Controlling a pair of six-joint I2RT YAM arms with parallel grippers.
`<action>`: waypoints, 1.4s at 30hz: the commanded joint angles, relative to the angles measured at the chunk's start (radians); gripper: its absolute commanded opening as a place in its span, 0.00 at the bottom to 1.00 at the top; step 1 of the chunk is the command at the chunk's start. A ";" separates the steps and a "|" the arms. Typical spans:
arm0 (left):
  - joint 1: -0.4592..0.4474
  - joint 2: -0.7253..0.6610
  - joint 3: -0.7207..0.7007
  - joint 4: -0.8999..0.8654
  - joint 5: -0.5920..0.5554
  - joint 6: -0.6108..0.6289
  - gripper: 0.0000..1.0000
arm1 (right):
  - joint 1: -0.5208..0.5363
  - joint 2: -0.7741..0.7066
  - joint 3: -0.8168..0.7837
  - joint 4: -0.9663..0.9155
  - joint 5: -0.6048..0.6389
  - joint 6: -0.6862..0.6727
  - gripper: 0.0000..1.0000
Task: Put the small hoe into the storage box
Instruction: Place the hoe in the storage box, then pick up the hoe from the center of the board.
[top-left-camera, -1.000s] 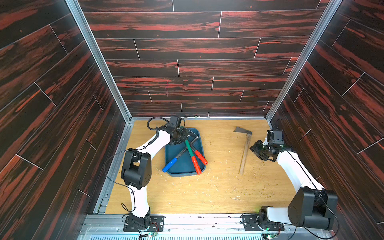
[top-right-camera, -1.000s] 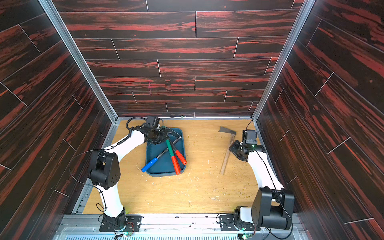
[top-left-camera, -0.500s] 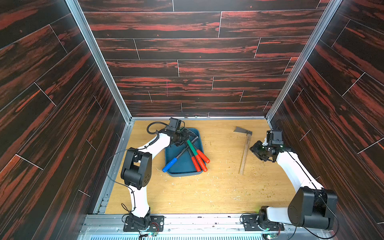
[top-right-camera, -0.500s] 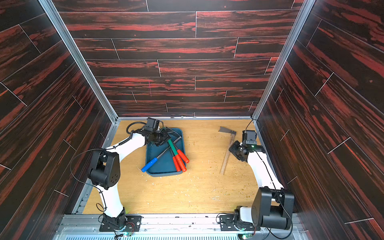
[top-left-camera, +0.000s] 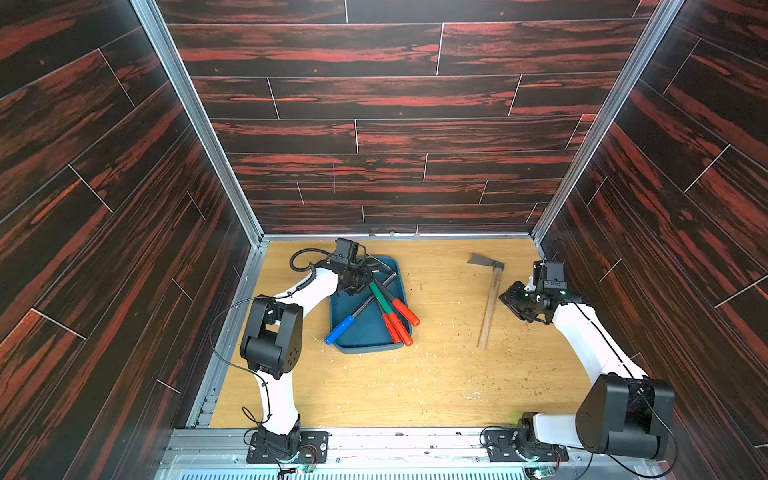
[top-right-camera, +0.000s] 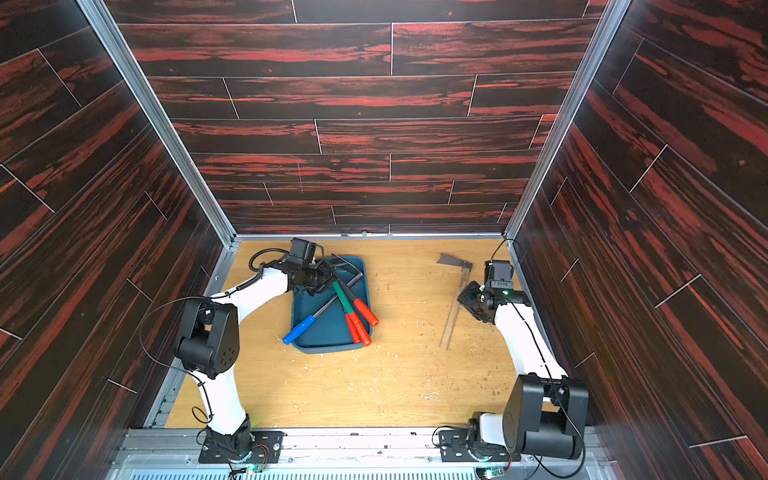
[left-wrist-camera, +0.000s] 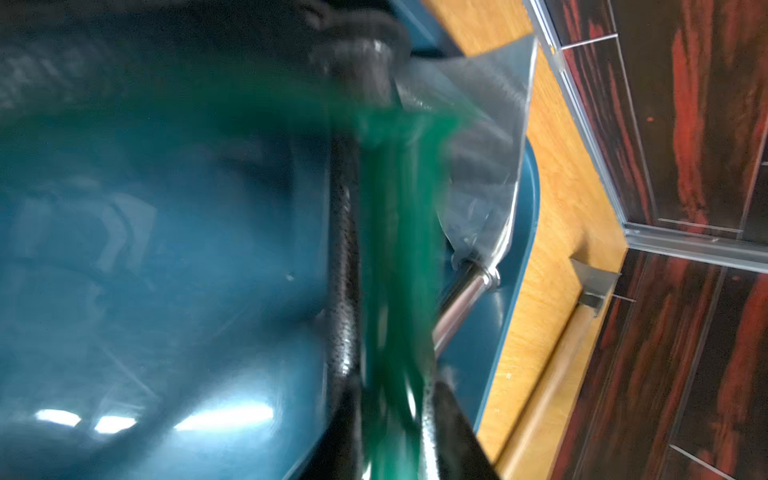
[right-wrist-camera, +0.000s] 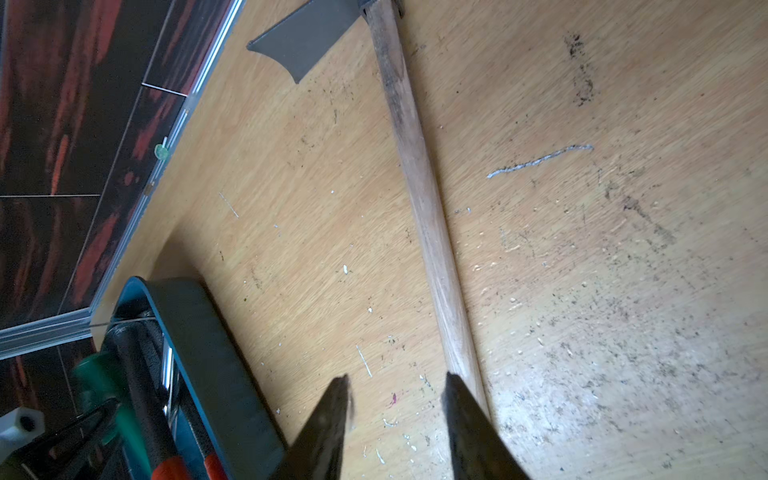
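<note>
Red handles (top-left-camera: 406, 312) overhang storage box (top-left-camera: 362, 350) rim

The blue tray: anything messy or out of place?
Yes. In the storage box, the blue-handled tool and red-handled tools lie crossed, handles sticking out over its rim. A wooden-handled hoe lies outside, on the table.

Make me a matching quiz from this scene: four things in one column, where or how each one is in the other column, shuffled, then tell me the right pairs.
Things
1. blue-handled tool
2. wooden-handled hoe
3. tray
4. right claw

Place or state
A. open, holding nothing
B. lying on the bare table, outside the tray
C. in the tray, handle poking over the rim
D. teal, shallow, rounded corners

Pairs: 1-C, 2-B, 3-D, 4-A
</note>
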 joint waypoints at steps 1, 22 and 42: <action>0.009 -0.068 -0.013 -0.003 -0.020 0.018 0.40 | 0.004 0.004 0.003 -0.010 0.007 -0.010 0.42; -0.016 -0.216 0.084 -0.240 -0.237 0.196 0.52 | 0.045 0.002 0.042 0.053 -0.048 -0.063 0.43; -0.213 -0.225 0.172 -0.441 -0.421 0.429 0.50 | 0.035 0.478 0.388 0.038 0.113 -0.093 0.44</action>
